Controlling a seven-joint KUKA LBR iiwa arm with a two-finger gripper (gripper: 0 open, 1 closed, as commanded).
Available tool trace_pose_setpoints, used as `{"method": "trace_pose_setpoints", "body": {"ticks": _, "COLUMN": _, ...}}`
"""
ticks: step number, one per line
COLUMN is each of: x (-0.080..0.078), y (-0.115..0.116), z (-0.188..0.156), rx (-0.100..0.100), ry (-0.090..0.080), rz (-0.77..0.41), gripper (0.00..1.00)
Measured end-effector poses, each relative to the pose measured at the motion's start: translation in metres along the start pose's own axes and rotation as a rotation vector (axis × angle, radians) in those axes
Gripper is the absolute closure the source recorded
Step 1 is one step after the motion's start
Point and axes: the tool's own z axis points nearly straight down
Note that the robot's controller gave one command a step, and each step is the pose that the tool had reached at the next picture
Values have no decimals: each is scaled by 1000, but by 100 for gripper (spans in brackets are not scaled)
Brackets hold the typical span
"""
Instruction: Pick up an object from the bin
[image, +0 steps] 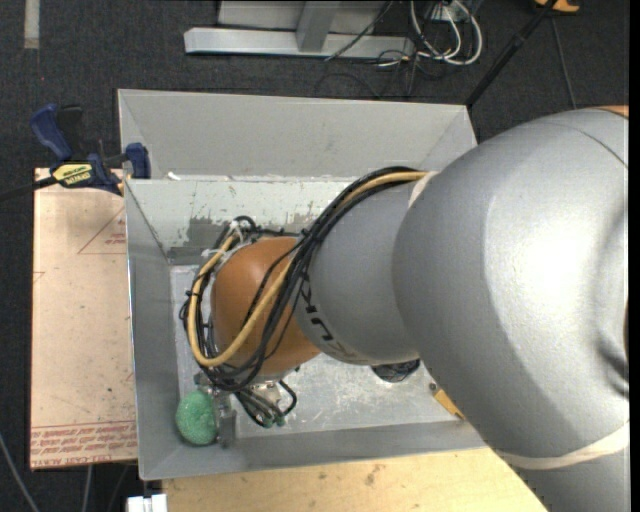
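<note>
Grey arm (500, 280) reaches in from right | hand (230, 410) low in bin's (145, 330) front-left corner, just beside green ball (196, 419) | grip: cannot tell

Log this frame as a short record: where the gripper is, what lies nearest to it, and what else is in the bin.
bin: grey metal bin
gripper: low in the bin's near corner, at the view's left
nearest thing: green fuzzy lump, close beside the gripper, by the near wall
held: cannot tell
other things: dark round thing, partly under the arm; orange piece at the arm's edge
</note>
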Motion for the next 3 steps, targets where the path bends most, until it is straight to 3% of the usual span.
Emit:
{"method": "trace_pose_setpoints", "body": {"ticks": 1, "x": -12, "y": -8, "z": -70, "rx": 1, "ry": 3, "rz": 6, "gripper": 100}}
{"method": "trace_pose_setpoints", "body": {"ticks": 2, "x": -17, "y": -9, "z": -120, "rx": 0, "ry": -5, "rz": 6, "gripper": 100}}
{"method": "trace_pose_setpoints", "body": {"ticks": 3, "x": -24, "y": -64, "z": -174, "rx": 0, "ry": -1, "rz": 1, "gripper": 100}}
